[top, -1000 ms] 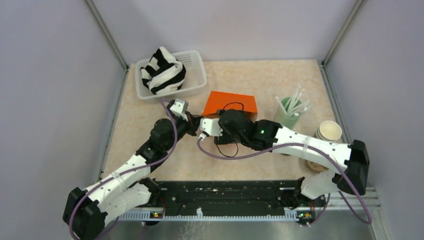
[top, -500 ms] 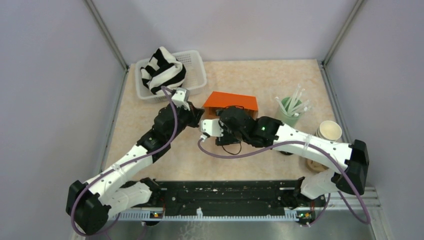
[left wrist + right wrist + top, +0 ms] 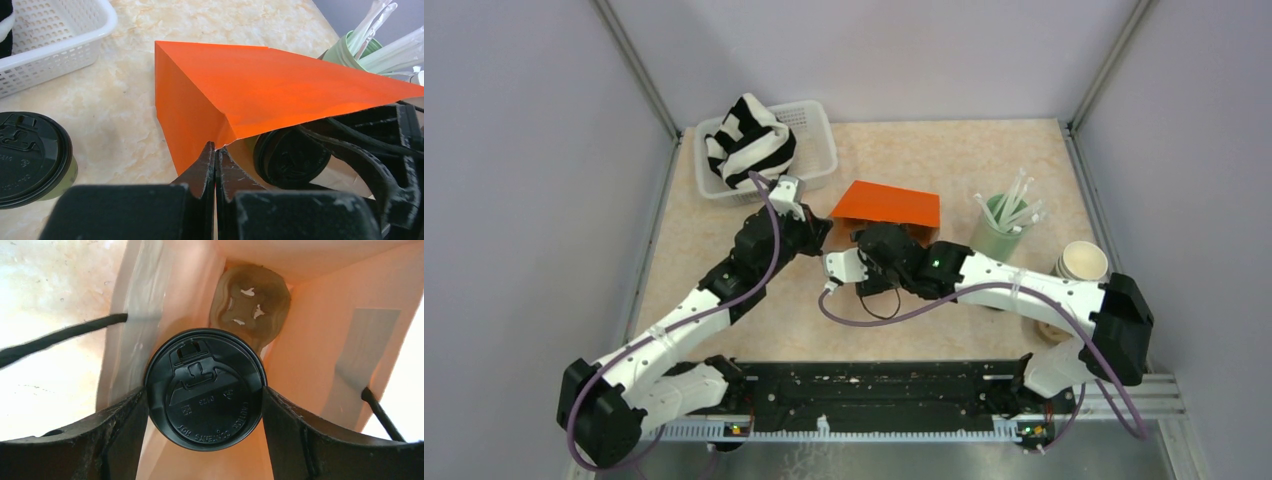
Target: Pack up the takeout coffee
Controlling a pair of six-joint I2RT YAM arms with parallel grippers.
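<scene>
Held item: a small dark green paper cup with a round black plastic lid [image 3: 205,390], only the lid shown, is located just inside the mouth of the bag.
Right end effector [image 3: 204,401]: spread wide, with the lidded cup clamped between its fingers.
Container: an orange paper bag [image 3: 270,95], tilted on the worktop [image 3: 120,125]; a brown pulp cup holder [image 3: 250,305] is seen at its bottom.
Left end effector [image 3: 215,155]: closed tight, with the bag's rim pinched to hold the mouth open.
Second cup: a matching black-lidded green cup [image 3: 31,159] is left outside the bag, beside the white plastic basket [image 3: 55,45].
Risk, snag: the cup may be caught on the black cord handle [image 3: 60,337] or on the paper wall.
Risk, collapse: if the pinched rim is lost, the mouth is likely to close.
Risk, tipping: if the cup is released before being seated in the holder, it may be toppled.
</scene>
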